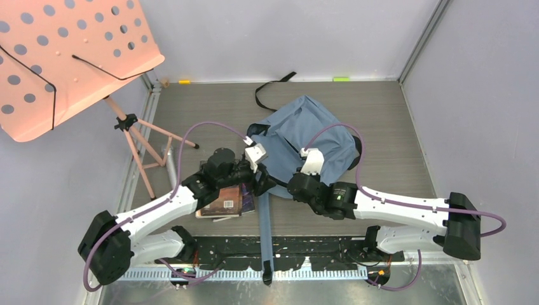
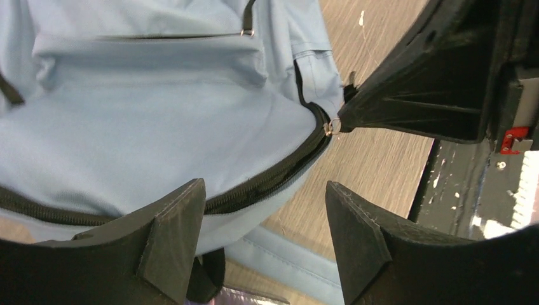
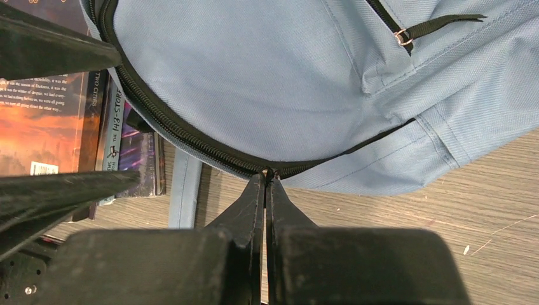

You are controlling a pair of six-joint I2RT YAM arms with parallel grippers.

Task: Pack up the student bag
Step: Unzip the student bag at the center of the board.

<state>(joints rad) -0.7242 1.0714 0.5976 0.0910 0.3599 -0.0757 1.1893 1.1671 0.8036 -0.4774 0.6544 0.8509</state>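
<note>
You have a grey-blue student bag [image 1: 311,136] at the centre of the top view, its zippers and webbing black. At upper left, the music stand [image 1: 57,57] is salmon pink, patterned with rows of round holes. The table [image 1: 394,127] shows grey-brown wood grain. The cables [image 1: 213,123] are purple. At the left of your right wrist view, a book [image 3: 38,127] has an orange sunset cover

Both my arms [image 1: 159,206] reach fwd and angle inward. L gripper [image 2: 264,213] jaws spread wide; R gripper [image 3: 266,183] jaws pinched fully together, tips just beside L's.
</note>
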